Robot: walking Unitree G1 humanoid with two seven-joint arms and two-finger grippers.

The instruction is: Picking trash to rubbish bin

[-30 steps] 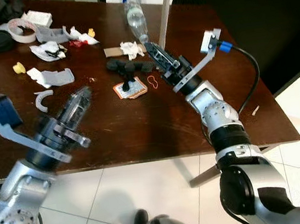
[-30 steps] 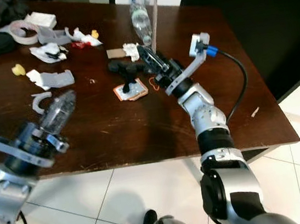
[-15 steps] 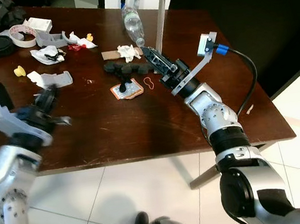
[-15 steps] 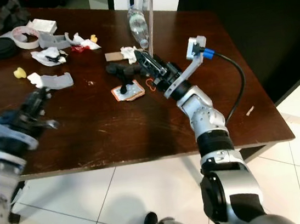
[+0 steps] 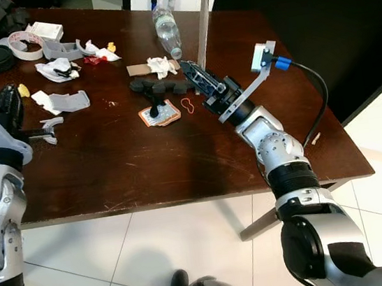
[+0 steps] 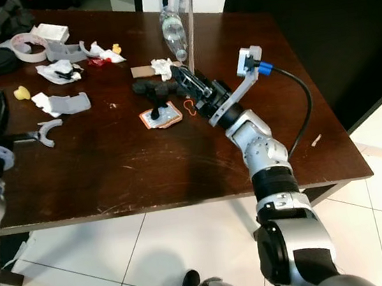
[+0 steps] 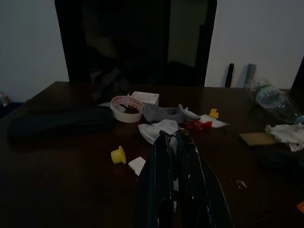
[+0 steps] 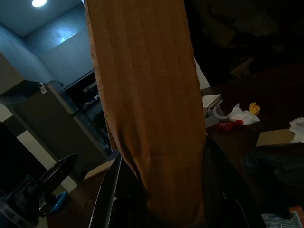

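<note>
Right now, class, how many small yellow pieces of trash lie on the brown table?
2. One yellow piece lies near the table's left edge, close to the left arm; another yellow piece lies farther back beside the red scrap. Others may be hidden under the litter.

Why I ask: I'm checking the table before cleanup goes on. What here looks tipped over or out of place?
A clear plastic bottle lies on its side at the table's far edge, not upright. A long cardboard strip sticks up from the right gripper, which is clamped on its lower end. Crumpled tissues lie scattered nearby.
</note>
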